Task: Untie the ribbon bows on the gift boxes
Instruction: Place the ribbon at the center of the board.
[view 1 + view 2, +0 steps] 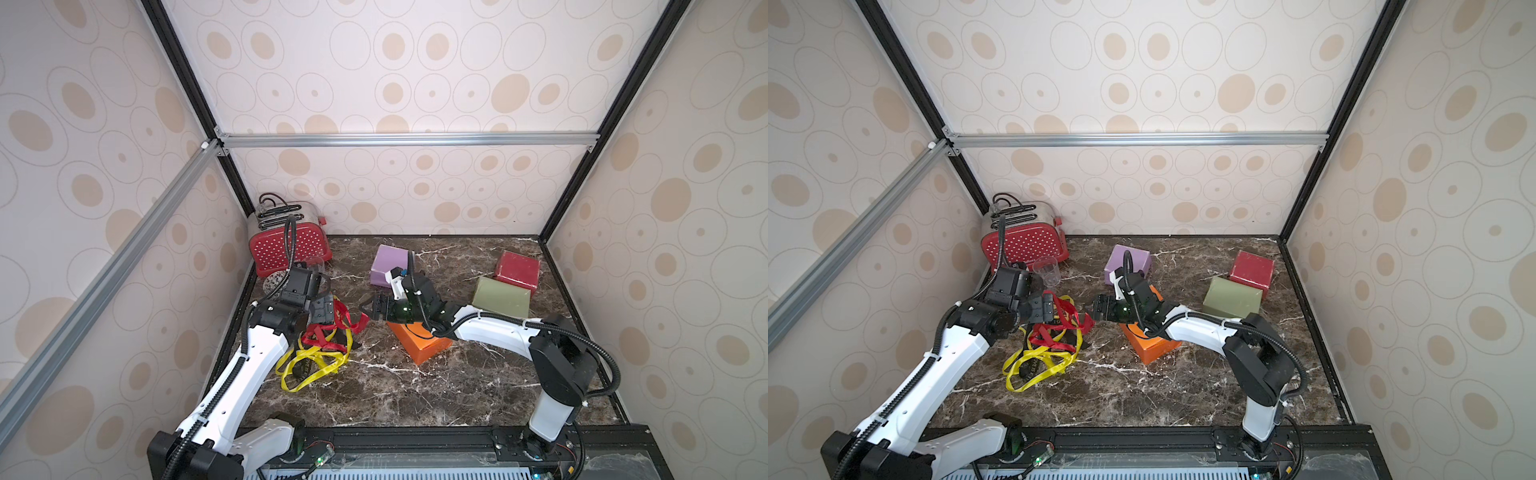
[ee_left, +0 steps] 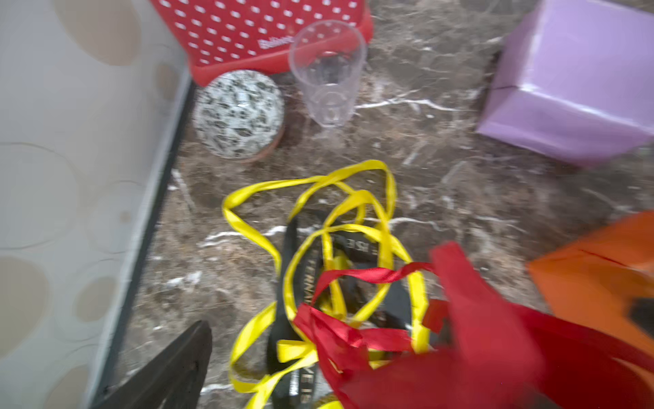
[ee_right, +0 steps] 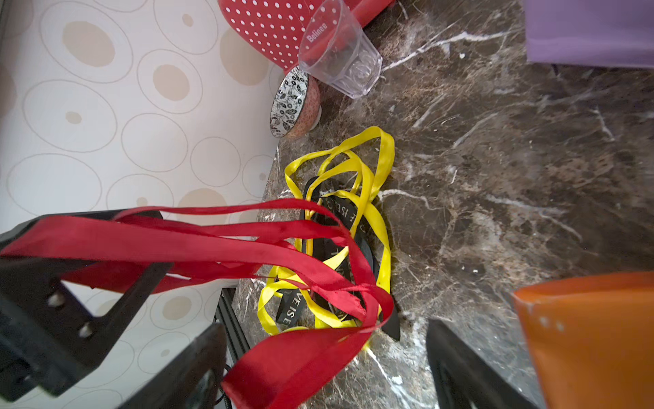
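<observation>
**Item 1: ribbons, four, loose.** All are lying in one heap at the near left of the surface (image 1: 415, 395), well apart from the boxes. Judged reason: pulled strands are being gathered away from the boxes so they cannot snag on them again.
- Yellow ribbons (image 1: 320, 358), two, are sprawling in open loops at the bottom of the heap.
- Black ribbon (image 3: 293, 311), pale lettering, is threading through the yellow loops.
- Red ribbon (image 3: 212, 244) is lying uppermost. One part is draping over the left jaws, and its free end is trailing between the right jaws, pinched by neither. It is apparently hanging there because it has been let go above the heap.

**Item 2: gift boxes, four, no bow showing on any.**
- Lilac box (image 1: 388, 262) is standing far centre.
- Dark red box (image 1: 517, 270) is standing far right.
- Olive green box (image 1: 500, 297) is sitting just in front of the dark red one, touching or nearly so.
- Orange box (image 1: 424, 347) is sitting mid-surface, partly under the right arm (image 1: 490, 332).

**Item 3: jaws.**
- Left jaws are hovering over the heap, spread and released.
- Right jaws are pointing left toward the heap, parted wide and grasping nothing.

**Item 4: bystanders, far left corner.** Toaster (image 1: 286, 249), clear cup (image 1: 1047, 270) and patterned bowl (image 2: 239, 113) are standing just beyond the heap.

**Status, judged:** the untying is looking complete or nearly so.
</observation>
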Robot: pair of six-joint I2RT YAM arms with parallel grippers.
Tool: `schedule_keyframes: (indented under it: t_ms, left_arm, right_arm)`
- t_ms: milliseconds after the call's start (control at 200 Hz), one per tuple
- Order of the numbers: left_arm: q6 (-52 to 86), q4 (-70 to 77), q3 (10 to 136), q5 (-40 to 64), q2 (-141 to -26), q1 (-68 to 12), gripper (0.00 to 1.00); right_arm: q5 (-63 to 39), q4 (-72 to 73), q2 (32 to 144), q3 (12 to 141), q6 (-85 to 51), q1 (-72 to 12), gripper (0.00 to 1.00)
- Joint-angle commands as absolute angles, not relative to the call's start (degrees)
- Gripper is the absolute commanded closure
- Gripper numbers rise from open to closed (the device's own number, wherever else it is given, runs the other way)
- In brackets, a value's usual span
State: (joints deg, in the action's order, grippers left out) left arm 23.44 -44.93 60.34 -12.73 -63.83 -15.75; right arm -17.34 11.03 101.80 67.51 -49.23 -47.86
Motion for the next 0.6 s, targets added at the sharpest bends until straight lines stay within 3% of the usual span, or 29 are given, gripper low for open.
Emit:
schedule_keyframes:
  t_ms: [0, 120, 215, 596]
  left_arm:
    - [28.6, -44.7, 59.6, -1.2, -65.8, -15.3, 0.01]
    - [29.3, -46.4, 59.8, 3.8, -69.2, -15.2, 0.01]
    - [28.9, -47.2, 59.2, 7.9, -71.3, -15.1, 0.01]
    - [40.7, -37.7, 47.3, 12.0, -61.6, -15.1, 0.01]
  right_arm:
    - [-15.8, 9.9, 103.0, 69.9, -52.4, -48.3, 0.13]
    - [-16.8, 9.5, 104.4, 71.7, -52.8, -48.3, 0.2]
    - [-19.1, 11.5, 106.1, 72.7, -53.9, -48.3, 0.31]
    - [-15.2, 6.7, 110.8, 78.6, -57.0, -48.2, 0.28]
